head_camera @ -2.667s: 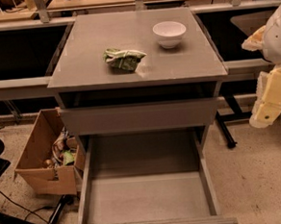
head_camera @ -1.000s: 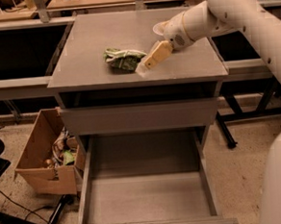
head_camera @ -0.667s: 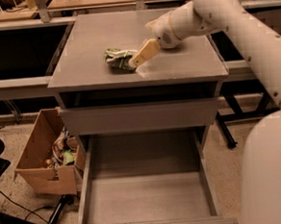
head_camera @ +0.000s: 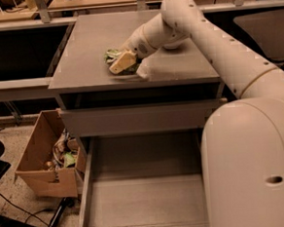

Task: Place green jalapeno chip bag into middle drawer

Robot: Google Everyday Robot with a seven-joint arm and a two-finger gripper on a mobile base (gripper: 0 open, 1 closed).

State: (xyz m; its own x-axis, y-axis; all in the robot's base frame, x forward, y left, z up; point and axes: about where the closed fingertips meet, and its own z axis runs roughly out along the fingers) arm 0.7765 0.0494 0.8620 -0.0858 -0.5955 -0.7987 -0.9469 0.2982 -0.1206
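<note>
The green jalapeno chip bag (head_camera: pixel 110 54) lies crumpled on the grey cabinet top (head_camera: pixel 88 46), a little left of centre near the front edge. Only its left part shows. My gripper (head_camera: pixel 123 63) is down on the bag's right side and covers most of it, with my arm reaching in from the right. The middle drawer (head_camera: pixel 138 198) is pulled out low in front of the cabinet. Its flat grey floor is bare, and my arm's large white housing hides its right side.
A closed grey drawer front (head_camera: pixel 142 118) sits above the open drawer. An open cardboard box (head_camera: pixel 40 164) with clutter stands on the floor to the left. The white bowl is hidden behind my arm. Dark shelving flanks the cabinet on both sides.
My arm has swung in from the right across the cabinet top. The gripper has moved left and down from beside the bowl onto the chip bag. The bag stays in place.
</note>
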